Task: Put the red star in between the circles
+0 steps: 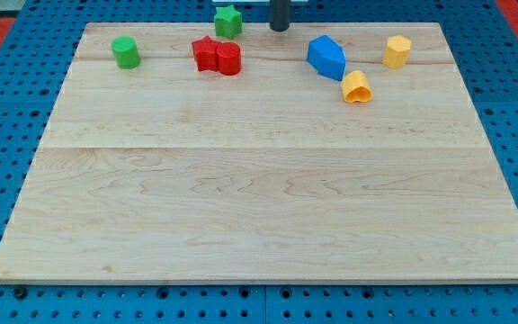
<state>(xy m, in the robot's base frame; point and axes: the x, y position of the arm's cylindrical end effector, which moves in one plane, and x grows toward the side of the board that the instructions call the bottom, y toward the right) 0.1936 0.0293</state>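
Observation:
The red star (206, 53) lies near the view's top, left of centre, touching the red circle (228, 58) on its right side. The green circle (126, 52) stands apart, further to the view's left. My tip (280, 28) is at the view's top edge, up and to the right of the red pair and right of the green star (228, 21). It touches no block.
Two blue blocks (326, 57), a yellow heart-like block (356, 87) and a yellow hexagon-like block (397, 51) lie at the view's top right. The wooden board (259, 198) rests on a blue perforated base.

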